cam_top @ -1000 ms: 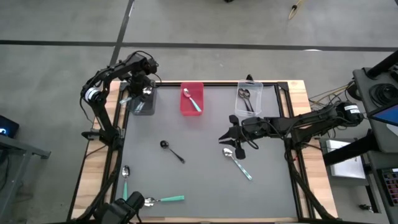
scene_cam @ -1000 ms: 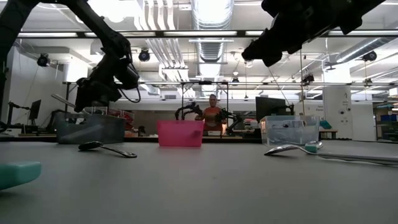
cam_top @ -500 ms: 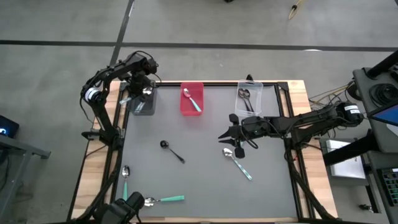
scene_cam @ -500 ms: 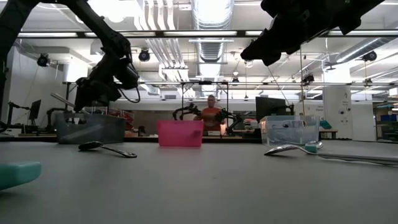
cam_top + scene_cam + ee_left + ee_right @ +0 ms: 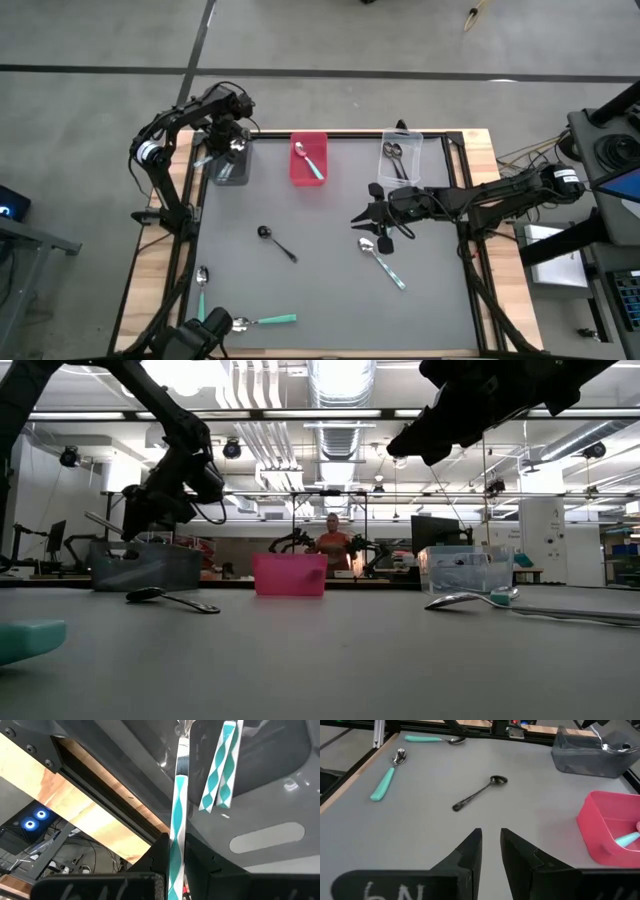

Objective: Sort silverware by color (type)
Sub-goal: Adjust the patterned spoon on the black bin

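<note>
Left gripper (image 5: 228, 143): hovered over the grey bin (image 5: 229, 172) at 11 o'clock of the mat, fingers clamped on a patterned-handled spoon (image 5: 178, 827), handle striped teal and white; likely poised there for release into that bin.
Grey bin contents: two other striped handles (image 5: 221, 767) already inside (same kind, so the sorting seemed consistent).
Right gripper (image 5: 378, 216): hung above the mat just right of centre, empty, fingers (image 5: 470, 849) apart by a narrow gap; judged to be waiting.
Teal-handled spoon (image 5: 382, 262): lay on the mat at 4 o'clock, just below the right gripper, probably its nearest target.
Black spoon (image 5: 277, 242): alone at centre-left, ahead of the right gripper in its wrist view.
Two more teal-handled spoons (image 5: 265, 321): at 7 o'clock near the mat's edge, not yet sorted.
Red bin (image 5: 308, 160): at 12 o'clock, one teal-handled spoon inside.
Clear bin (image 5: 400, 156): at 1 o'clock, dark spoons inside.
Background: a person (image 5: 330, 540) far behind the table.
</note>
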Robot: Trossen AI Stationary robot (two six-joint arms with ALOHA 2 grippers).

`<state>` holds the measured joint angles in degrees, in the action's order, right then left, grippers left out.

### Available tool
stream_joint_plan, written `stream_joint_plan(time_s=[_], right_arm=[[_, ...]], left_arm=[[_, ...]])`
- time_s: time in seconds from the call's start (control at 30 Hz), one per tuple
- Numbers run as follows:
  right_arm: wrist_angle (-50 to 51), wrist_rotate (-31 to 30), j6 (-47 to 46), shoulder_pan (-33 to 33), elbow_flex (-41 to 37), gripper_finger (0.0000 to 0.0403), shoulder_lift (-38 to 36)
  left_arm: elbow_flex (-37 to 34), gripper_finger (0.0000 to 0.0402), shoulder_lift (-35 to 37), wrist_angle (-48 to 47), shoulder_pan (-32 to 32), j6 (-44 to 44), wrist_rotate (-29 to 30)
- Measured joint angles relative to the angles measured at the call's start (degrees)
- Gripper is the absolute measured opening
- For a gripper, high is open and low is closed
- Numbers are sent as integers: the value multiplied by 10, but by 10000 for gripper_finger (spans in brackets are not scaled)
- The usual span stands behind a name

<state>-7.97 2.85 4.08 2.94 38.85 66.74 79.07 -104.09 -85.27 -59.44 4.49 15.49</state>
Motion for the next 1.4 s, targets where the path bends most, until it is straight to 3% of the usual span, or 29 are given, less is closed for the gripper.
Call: stream_joint_plan(time_s=[0.6, 1.4], right_arm=[[0, 0, 4, 0, 1, 61, 0], [0, 0, 5, 0, 1, 61, 0]], left_arm=[[0, 18, 0, 31, 0, -8, 0], [39, 18, 0, -48, 0, -6, 0]])
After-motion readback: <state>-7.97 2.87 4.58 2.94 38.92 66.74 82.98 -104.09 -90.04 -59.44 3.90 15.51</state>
